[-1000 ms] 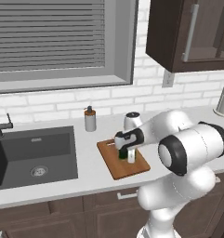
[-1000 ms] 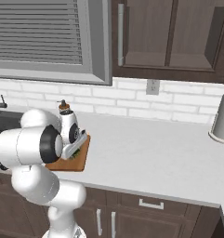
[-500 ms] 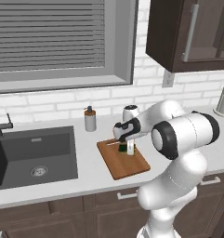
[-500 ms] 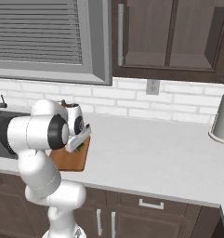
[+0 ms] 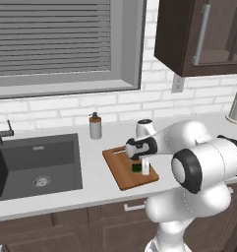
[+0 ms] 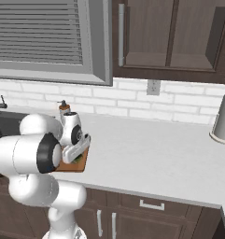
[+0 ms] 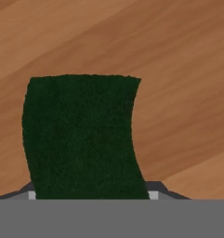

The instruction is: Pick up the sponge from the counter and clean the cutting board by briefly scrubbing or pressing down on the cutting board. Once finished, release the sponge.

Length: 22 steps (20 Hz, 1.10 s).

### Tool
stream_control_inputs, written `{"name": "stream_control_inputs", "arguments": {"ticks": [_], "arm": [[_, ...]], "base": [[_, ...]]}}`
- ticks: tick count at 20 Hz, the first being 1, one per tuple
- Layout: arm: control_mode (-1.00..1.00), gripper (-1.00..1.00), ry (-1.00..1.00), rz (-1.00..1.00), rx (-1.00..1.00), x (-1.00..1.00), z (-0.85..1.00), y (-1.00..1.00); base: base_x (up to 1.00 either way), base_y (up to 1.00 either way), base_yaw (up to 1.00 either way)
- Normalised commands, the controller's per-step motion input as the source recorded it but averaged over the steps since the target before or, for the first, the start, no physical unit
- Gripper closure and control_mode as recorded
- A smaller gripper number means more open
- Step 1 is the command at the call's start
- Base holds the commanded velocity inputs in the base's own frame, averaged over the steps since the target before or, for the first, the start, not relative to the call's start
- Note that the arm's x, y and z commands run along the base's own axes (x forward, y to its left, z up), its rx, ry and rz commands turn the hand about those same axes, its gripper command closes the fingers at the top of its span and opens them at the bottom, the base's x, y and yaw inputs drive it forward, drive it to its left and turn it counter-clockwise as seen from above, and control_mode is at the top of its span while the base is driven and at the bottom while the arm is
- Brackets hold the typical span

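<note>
The arm has stayed over the cutting board (image 5: 130, 168) since a moment ago, and the end effector (image 5: 139, 168) is now holding the sponge (image 5: 136, 168) upright over the wood. It is clenched around the sponge, dark green face filling the left-centre of the hand view (image 7: 81, 135). Scrubbing looks underway on the cutting board; releasing the sponge remains.

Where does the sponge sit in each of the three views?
Left base view: the sponge is centre-right, on the cutting board, under the gripper.
Right base view: lower left, a green sliver beside the arm.
Hand view: left of centre, over wood.
Shared landmark: the cutting board.
</note>
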Motion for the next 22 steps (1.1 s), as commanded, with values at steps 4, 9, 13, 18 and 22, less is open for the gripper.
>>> {"name": "stream_control_inputs", "arguments": {"ticks": [4,9,13,18,22], "arm": [[-1.00,1.00,0.04,0.05,0.00,-0.21,-0.03,0.00],[-1.00,1.00,0.04,0.02,0.00,0.42,0.00,0.00],[-1.00,1.00,0.00,0.01,0.00,0.83,0.00,0.00],[-1.00,1.00,0.00,0.00,0.00,0.80,0.00,0.00],[-1.00,1.00,0.00,0.02,0.00,0.58,0.00,0.00]], "base": [[0.00,0.00,0.00],[0.00,0.00,0.00],[0.00,0.00,0.00],[0.00,0.00,0.00],[0.00,0.00,0.00]]}}
